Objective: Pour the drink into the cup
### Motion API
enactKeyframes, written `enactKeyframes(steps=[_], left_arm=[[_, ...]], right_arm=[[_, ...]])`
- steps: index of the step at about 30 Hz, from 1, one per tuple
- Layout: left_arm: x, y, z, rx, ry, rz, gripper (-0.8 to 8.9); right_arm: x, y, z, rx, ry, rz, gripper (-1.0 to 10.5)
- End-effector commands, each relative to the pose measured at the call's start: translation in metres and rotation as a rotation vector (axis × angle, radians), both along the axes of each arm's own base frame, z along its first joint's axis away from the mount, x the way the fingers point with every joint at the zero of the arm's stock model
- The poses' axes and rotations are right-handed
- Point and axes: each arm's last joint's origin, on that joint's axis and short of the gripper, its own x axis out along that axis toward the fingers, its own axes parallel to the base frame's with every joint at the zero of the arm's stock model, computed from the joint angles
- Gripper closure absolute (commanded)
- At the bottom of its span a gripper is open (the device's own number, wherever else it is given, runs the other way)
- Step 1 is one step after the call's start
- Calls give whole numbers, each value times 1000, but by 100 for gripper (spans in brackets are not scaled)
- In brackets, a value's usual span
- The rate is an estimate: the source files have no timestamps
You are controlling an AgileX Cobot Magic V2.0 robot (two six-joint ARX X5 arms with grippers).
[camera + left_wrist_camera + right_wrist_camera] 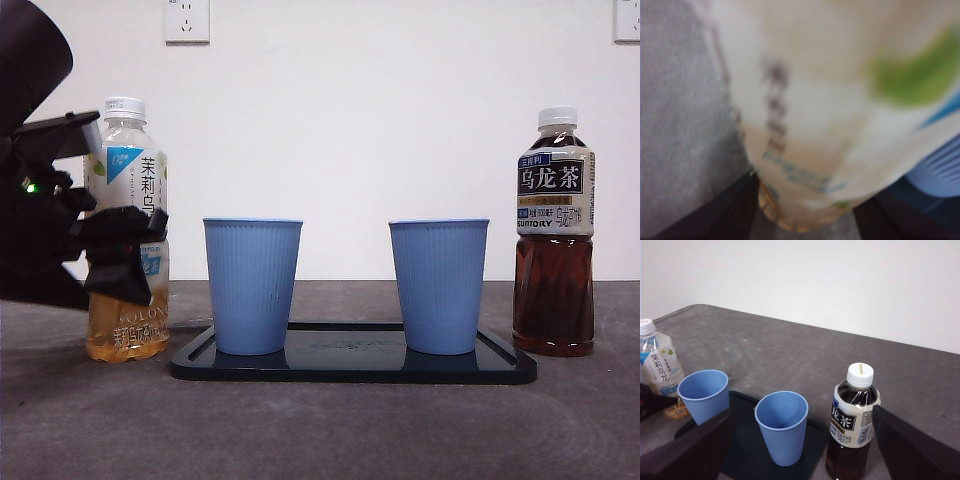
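Two ribbed blue cups stand upright on a glossy black tray [505,368] with a raised rim, the left cup [252,285] and the right cup [439,285] well apart. Beside the tray's left end, on the grey matte table [320,430], stands a clear plastic jasmine tea bottle [128,230] with a white cap, pale amber drink and a white label bearing green and blue marks and Chinese characters. The left gripper [120,250] has its black jaws on either side of that bottle at mid-height; the blurred left wrist view seems to show them touching it, but the grasp is not yet closed on the bottle. Right of the tray stands a dark oolong tea bottle [554,230], white-capped, its label reading "SUNTORY". The right gripper [800,460] waits above with jaws spread wide.
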Motion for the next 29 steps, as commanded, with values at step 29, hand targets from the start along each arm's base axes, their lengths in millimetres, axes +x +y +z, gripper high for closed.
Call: enactKeyframes(steps=[29], left_arm=[[-79,35,97,-105,-131,-29,498]], right_arm=[[-2,0,0,1,36,5,513]])
